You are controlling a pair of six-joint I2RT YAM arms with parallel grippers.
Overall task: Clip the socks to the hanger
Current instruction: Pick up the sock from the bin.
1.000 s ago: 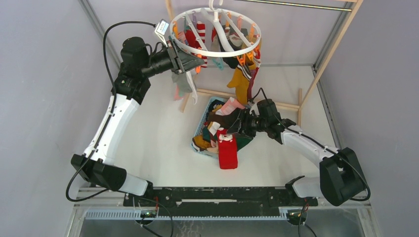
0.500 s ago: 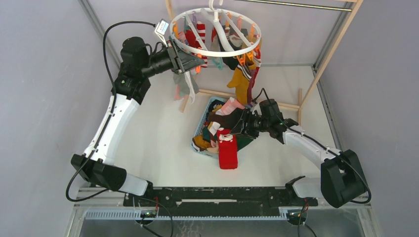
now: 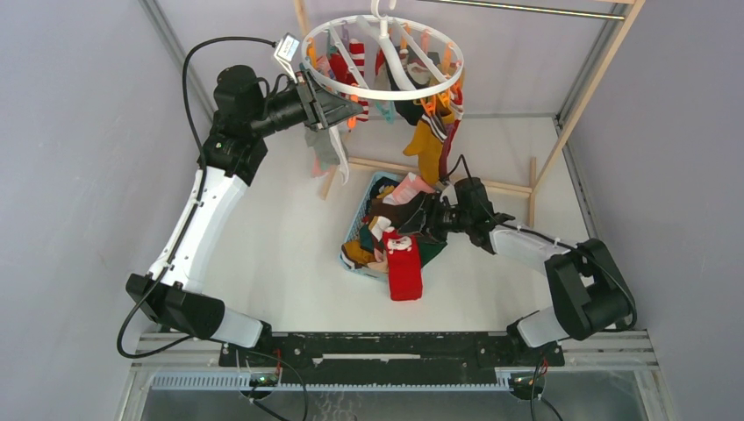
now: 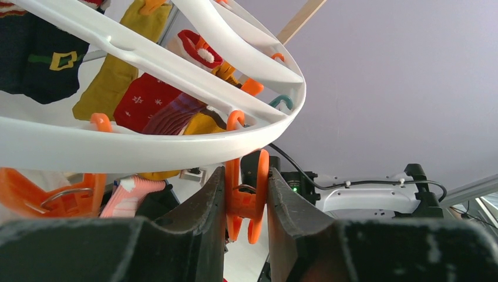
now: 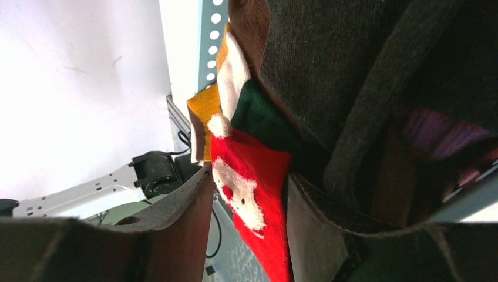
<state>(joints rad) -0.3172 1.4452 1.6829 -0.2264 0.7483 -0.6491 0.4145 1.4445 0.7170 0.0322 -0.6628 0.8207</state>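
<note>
The white ring hanger (image 3: 395, 77) hangs at the top centre with several socks clipped on it, among them a mustard sock (image 3: 427, 145) and a grey sock (image 3: 323, 149). My left gripper (image 3: 353, 107) is at the ring's left rim. In the left wrist view it (image 4: 246, 176) is shut on an orange clip (image 4: 248, 202) under the ring (image 4: 147, 147), and the clip's mouth is parted. My right gripper (image 3: 411, 230) is in the basket of socks. In the right wrist view its jaws (image 5: 246, 182) stand open around a red Santa sock (image 5: 258, 194), which also shows from above (image 3: 404, 272).
The light-blue basket (image 3: 354, 230) holds several mixed socks at the table's centre. The wooden frame (image 3: 590, 86) with its metal rod stands behind and to the right. Grey walls close both sides.
My right arm's elbow has swung in and dropped, and the wrist has turned at the basket. The red sock stays draped over the basket edge. The left arm has not moved.
</note>
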